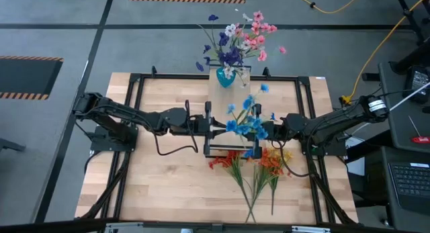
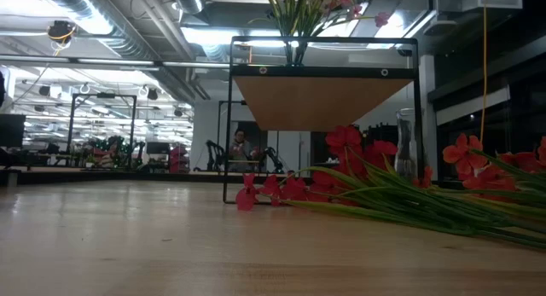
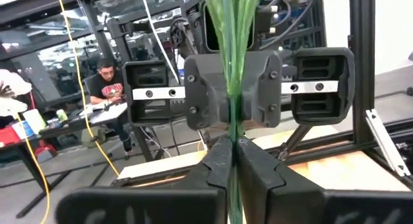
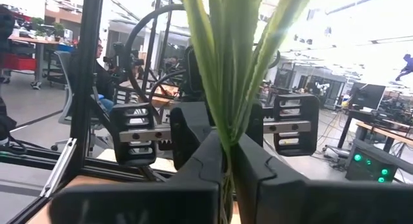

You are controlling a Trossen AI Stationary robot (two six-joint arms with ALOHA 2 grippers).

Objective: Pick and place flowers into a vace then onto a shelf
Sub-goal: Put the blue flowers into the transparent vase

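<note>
Above the table centre: both arms meet at the blue flowers, which are held over the shelf.
Left gripper: its two fingers are closed on the thin green stems; in the left wrist view the stems pass straight up between the fingers.
Right gripper: also closed on the same stems from the opposite side; in the right wrist view the green leaves rise between its fingers.
Why two grips: I judge this is a handover or a re-grip. The grippers face each other, so one can take the bunch lower or straighter before the other lets go.
Finished bunch: pink, white and purple flowers stand in a teal vase at the far end of the shelf.
Glass vase: a clear empty one stands on the table under the shelf, probably for the blue bunch.
Waiting flowers: red flowers and orange flowers lie flat on the wooden table, near side, with stems pointing to the table edge, easy to pick.
Background: a seated person works at a desk beyond the table.
Writing: I can read no brand or label in any view; a print on the person's shirt is not legible.
</note>
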